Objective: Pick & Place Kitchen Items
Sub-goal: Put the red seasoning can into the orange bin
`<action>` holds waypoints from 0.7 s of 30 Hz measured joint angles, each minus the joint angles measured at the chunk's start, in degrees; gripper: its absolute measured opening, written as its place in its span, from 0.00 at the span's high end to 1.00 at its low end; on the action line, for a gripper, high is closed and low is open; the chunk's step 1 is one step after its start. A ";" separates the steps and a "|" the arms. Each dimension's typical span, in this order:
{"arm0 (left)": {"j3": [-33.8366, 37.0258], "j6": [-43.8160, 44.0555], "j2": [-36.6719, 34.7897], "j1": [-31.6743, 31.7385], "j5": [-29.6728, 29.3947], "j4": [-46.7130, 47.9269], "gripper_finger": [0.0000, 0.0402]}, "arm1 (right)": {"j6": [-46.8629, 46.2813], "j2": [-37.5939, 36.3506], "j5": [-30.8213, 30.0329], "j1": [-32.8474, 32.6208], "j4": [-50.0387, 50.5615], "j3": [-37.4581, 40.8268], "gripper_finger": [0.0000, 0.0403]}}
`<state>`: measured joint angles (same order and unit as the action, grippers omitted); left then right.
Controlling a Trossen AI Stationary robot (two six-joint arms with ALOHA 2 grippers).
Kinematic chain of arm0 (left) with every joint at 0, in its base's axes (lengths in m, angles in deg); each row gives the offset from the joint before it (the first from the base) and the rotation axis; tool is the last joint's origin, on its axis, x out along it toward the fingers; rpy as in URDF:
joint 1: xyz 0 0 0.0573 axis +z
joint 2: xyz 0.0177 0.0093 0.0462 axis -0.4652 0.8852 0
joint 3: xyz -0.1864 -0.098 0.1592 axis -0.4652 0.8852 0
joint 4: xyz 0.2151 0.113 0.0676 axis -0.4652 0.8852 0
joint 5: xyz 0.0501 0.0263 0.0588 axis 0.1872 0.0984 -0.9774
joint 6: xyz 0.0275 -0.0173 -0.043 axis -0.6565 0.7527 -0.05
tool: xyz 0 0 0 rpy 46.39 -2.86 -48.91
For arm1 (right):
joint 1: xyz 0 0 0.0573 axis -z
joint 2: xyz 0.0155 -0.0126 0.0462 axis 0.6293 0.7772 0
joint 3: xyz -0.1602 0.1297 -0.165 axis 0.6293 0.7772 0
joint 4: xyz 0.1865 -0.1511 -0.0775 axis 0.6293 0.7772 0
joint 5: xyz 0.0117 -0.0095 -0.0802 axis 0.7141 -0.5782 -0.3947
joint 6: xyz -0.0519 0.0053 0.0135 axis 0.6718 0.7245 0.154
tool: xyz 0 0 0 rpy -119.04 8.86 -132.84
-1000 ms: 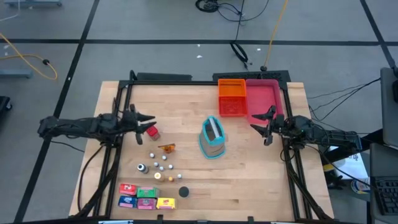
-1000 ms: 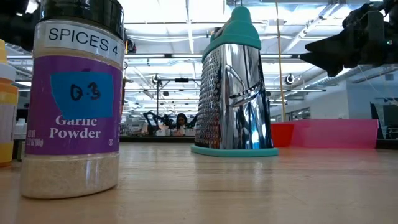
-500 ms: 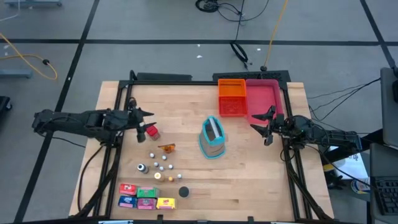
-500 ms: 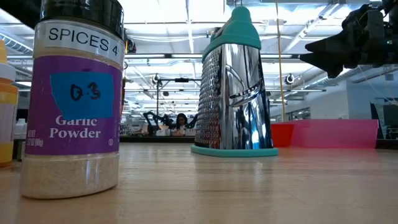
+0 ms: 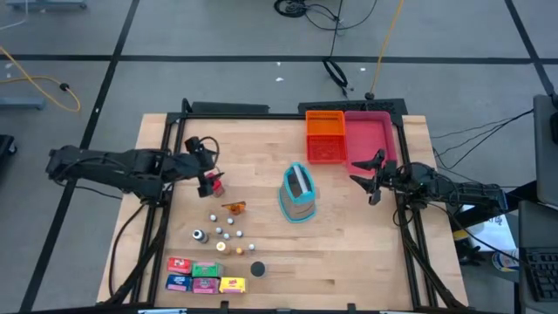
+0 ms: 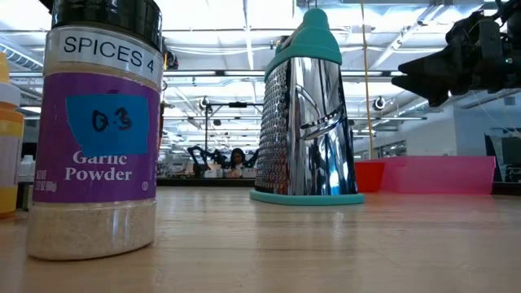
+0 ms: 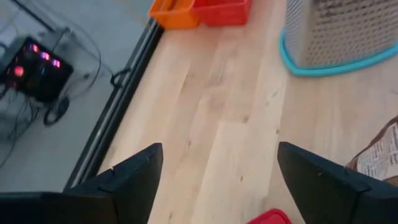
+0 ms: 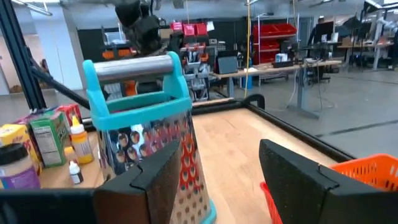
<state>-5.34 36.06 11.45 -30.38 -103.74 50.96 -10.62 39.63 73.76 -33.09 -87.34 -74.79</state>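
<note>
The left arm has turned in place over the counter's (image 5: pixel 349 227) left side. Its left pincer (image 5: pixel 202 155) has opened further and now stands spread wide above the red-capped jar (image 5: pixel 212 184), not touching it. The right pincer (image 5: pixel 370 177) waits spread beside the pink tray (image 5: pixel 370 139), holding nothing.

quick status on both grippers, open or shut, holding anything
Left gripper: open, holding nothing, above a small red-capped jar.
Right gripper: open, holding nothing, near the pink tray.

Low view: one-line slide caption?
Garlic powder jar and teal-handled grater stand apart on the table.
</note>
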 joint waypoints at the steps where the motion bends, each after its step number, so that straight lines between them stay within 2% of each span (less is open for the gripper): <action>1: -0.44 1.11 0.55 0.00 -0.05 0.64 0.19 | 0.00 -0.04 -0.74 -0.01 -0.20 0.02 0.48; 9: -4.80 13.39 3.98 0.19 2.13 8.93 0.19 | 0.00 0.01 -0.92 -0.02 -0.50 0.11 0.48; 12: -6.63 26.02 5.27 1.58 3.27 12.78 0.19 | 0.00 0.01 -0.91 -0.02 -0.50 0.13 0.48; 15: -7.91 38.51 6.82 3.68 8.49 15.86 0.19 | 0.00 0.01 -0.90 -0.02 -0.66 0.17 0.48; 18: -8.02 45.06 8.64 5.35 13.38 18.82 0.19 | 0.00 0.01 -0.89 -0.02 -2.14 0.20 0.48; 21: -8.01 50.55 11.27 7.42 14.90 23.04 0.19 | 0.00 -0.01 -0.83 -0.02 -3.35 0.22 0.48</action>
<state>-13.35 86.61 22.72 -22.96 -88.85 74.01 -10.62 39.62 72.93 -33.11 -90.70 -74.57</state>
